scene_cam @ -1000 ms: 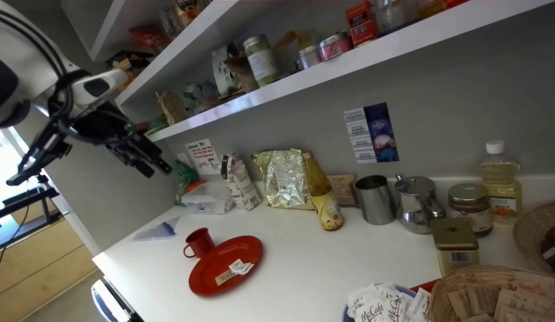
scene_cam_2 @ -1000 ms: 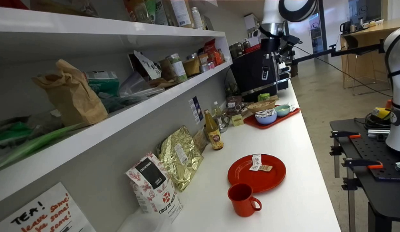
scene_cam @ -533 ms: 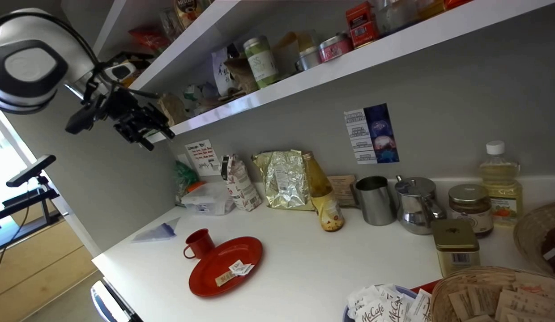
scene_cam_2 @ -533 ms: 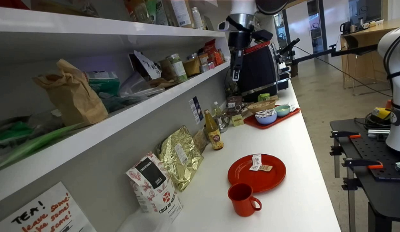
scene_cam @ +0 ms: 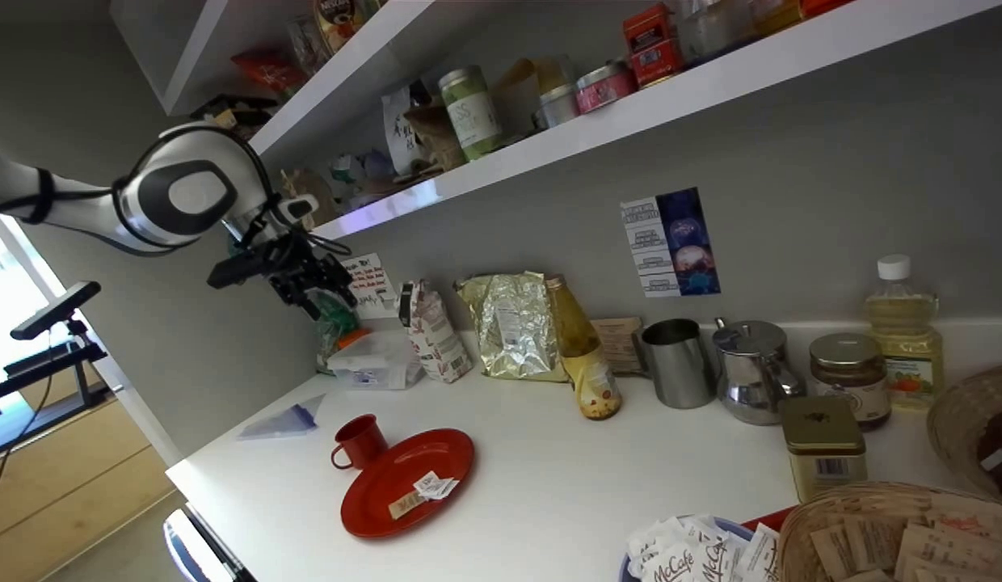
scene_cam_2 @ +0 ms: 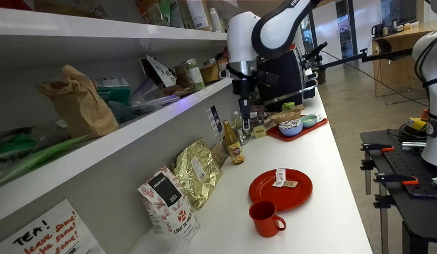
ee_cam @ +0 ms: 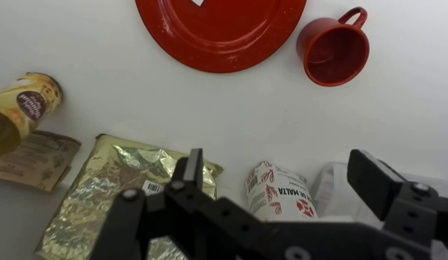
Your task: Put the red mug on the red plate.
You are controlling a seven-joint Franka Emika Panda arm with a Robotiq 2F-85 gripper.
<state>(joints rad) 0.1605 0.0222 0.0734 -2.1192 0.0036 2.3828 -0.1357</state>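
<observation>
The red mug (scene_cam: 362, 440) stands upright on the white counter beside the red plate (scene_cam: 380, 495). In an exterior view the mug (scene_cam_2: 266, 221) has its handle pointing away from the wall, and the plate (scene_cam_2: 296, 197) lies just behind it with small paper scraps on it. In the wrist view the mug (ee_cam: 334, 54) is at the upper right, close to the rim of the plate (ee_cam: 224, 57), which is partly cut off. My gripper (ee_cam: 276, 155) is open and empty. In both exterior views the gripper (scene_cam: 331, 305) hangs above the counter, higher than the mug, near the wall (scene_cam_2: 246, 127).
A coffee bag (scene_cam_2: 169, 204), a gold foil bag (scene_cam_2: 198, 173) and a bottle (scene_cam_2: 233, 143) stand along the wall. A clear plastic box (scene_cam: 376, 360) is in the corner. A long shelf (scene_cam: 501, 158) juts out above. Metal jugs (scene_cam: 679, 364) and baskets (scene_cam: 897, 505) stand farther along.
My gripper has moved in toward the wall and then dropped lower, staying open and empty. The mug and the plate have not moved.
</observation>
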